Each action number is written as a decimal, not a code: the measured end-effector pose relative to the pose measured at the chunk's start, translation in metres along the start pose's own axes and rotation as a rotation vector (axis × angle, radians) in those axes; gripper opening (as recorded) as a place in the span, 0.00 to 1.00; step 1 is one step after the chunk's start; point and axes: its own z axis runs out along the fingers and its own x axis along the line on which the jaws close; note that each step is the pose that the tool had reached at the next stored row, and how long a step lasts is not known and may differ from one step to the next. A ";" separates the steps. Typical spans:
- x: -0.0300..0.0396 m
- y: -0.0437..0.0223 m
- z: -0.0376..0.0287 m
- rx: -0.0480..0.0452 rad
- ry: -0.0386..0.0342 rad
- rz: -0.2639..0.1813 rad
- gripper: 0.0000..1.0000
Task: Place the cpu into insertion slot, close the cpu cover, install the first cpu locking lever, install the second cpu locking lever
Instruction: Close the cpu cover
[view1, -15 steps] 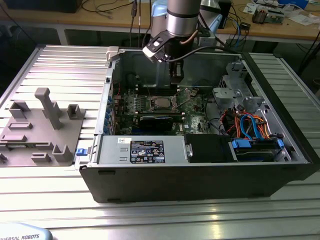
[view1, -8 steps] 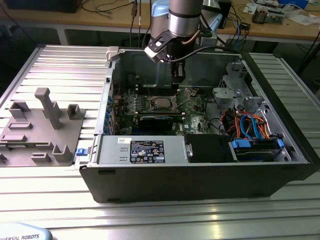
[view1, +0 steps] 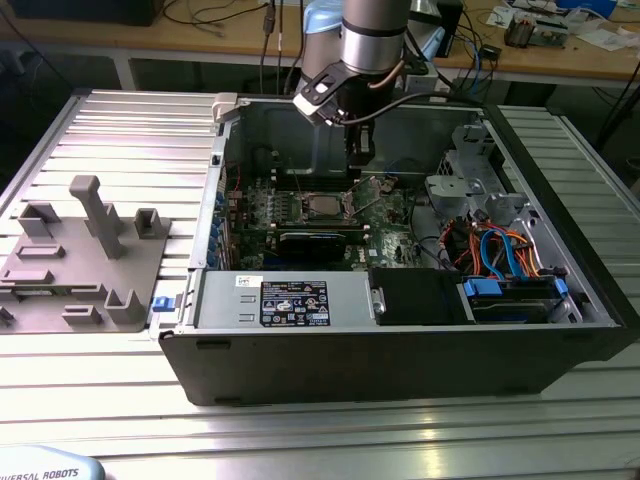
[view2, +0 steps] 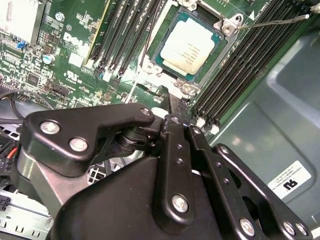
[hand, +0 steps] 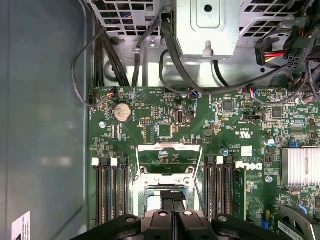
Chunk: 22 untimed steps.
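A robot arm's pincer (view1: 358, 160) reaches down into an open computer case (view1: 400, 360) lying on a ribbed metal bench (view1: 120, 400). Its two black fingers are pressed together, with nothing visible between them.

Just beyond the tips, in the second wrist view, the cpu (view2: 189, 46) lies flat and square inside the insertion slot (view2: 226, 26) with its silver top up, so the first step of the job looks done. On the opposite side of the tips, in the first wrist view, the cpu cover (hand: 168, 147) is swung back on its hinge. Green motherboard (hand: 150, 120) shows through its window, and it is not down over the chip.

The closed fingers hang close to the hinge end of the slot, a posture that seems suited to pushing rather than grasping. A thin wire locking lever (view2: 272, 21) juts free past the slot's far corner, apparently unlatched.

The case also holds rows of black memory slots (hand: 107, 195) flanking the pincer on both sides, and orange and blue cables (view1: 500, 245) off to the exterior view's right of it. A grey fixture plate (view1: 80, 260) sits outside the case, well apart from the pincer.
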 end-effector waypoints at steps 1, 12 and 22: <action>0.0000 0.0003 0.0000 0.0000 0.0000 0.000 0.11; 0.0000 0.0044 0.0004 0.0000 0.0000 0.000 0.11; 0.0000 0.0088 0.0008 0.0000 -0.0001 0.000 0.11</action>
